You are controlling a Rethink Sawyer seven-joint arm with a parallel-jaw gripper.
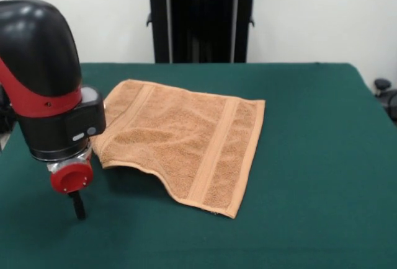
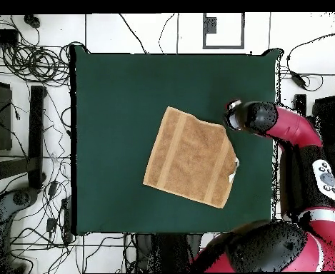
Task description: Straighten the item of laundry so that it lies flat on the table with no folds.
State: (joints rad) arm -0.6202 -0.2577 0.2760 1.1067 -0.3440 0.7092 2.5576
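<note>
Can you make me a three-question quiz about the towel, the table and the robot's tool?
1. Where is the tool?
A. on the towel
B. beside the towel, over bare table
C. out of sight

2. What colour is the table?
A. dark green
B. white
C. red

3. How does the hand towel lie?
A. rolled up
B. hanging off the table
C. spread out, one corner folded

Answers: 1 B, green cloth shows round the tool. 2 A, green all round the towel. 3 C, the edge nearest the arm is tucked and uneven.

Rough terry towel (image 1: 186, 142); matt felt table (image 1: 310, 157).
</note>
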